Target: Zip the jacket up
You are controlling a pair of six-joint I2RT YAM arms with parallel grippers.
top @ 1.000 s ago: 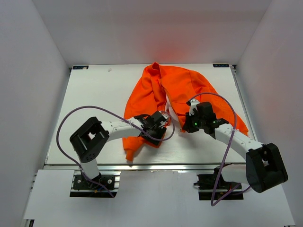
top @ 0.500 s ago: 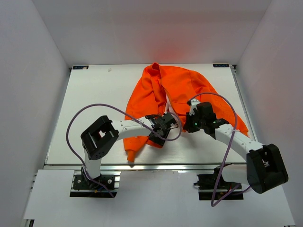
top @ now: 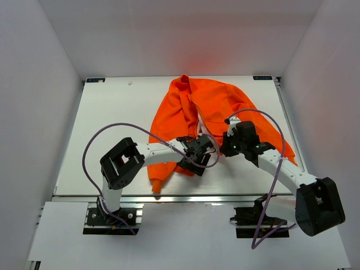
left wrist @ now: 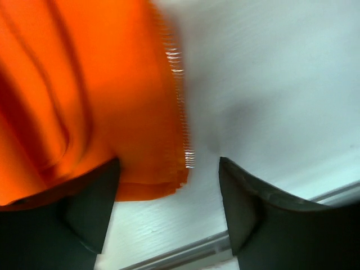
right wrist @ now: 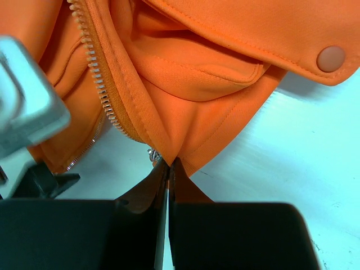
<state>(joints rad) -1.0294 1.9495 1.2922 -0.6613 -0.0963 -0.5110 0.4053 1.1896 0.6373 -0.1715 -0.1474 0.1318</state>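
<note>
White table (top: 112,124), white walls round it. Orange jacket (top: 216,104) lies crumpled on the table's far-right part, front open, hem toward the table's near edge. Right gripper (right wrist: 167,163) is pressed together, pinching the hem right at the foot of the zipper (right wrist: 93,62), near the table's middle. A small metal bit shows beside its tips, maybe the slider, too small to tell. Left gripper (left wrist: 169,185) is spread, nothing pinched. The other front edge with its teeth (left wrist: 179,101) sits between the jaws, close to one finger, just over the table. Handling guess: light, limp cloth that bunches and slides on the smooth table, with no stiffness to push against. Best hold looks like the stitched zipper tape at the hem, both sides, kept taut. The flap with the snap (right wrist: 331,58) would only stretch.
</note>
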